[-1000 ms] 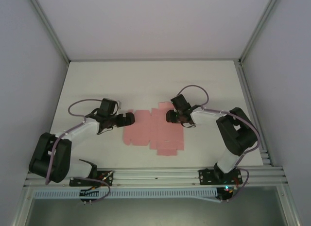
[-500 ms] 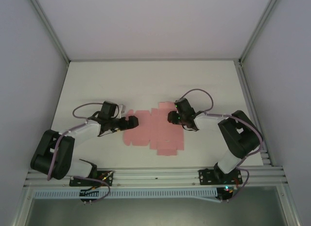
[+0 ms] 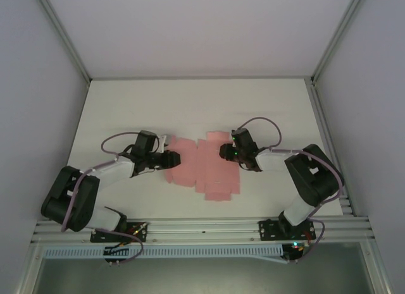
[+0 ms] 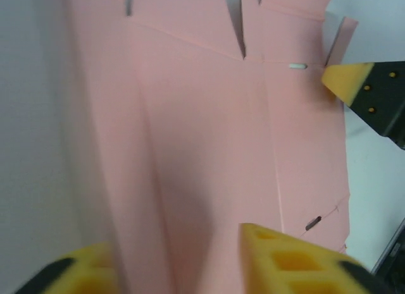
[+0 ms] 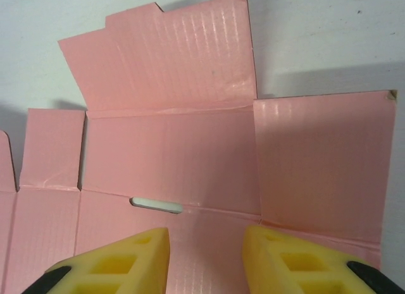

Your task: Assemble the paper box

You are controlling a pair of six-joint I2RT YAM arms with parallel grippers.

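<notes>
Nearest to the camera, the left arm (image 3: 69, 199) and the right arm (image 3: 310, 180) stand on their bases at the near edge of the white table (image 3: 190, 104). A little farther, between them, lies the paper box (image 3: 202, 171). It is a flat pink sheet, not folded, with its flaps and tabs spread out, about in the middle of the table's width.

The left gripper (image 3: 171, 159) is low at the left edge of the sheet. In the left wrist view its yellow pads (image 4: 285, 262) stand one on each side of the creased card. This view is blurred, and I cannot tell if the jaws press the card or only stand around it.

The right gripper (image 3: 226, 152) is over the far right part of the sheet. Its yellow pads (image 5: 120, 262) are apart, with a clear gap, and they hold nothing. The card lies flat under them, with a small slot (image 5: 155, 205) just ahead and a large flap (image 5: 171, 60) beyond it.

Farther on, the table runs to the back wall (image 3: 202, 28).
</notes>
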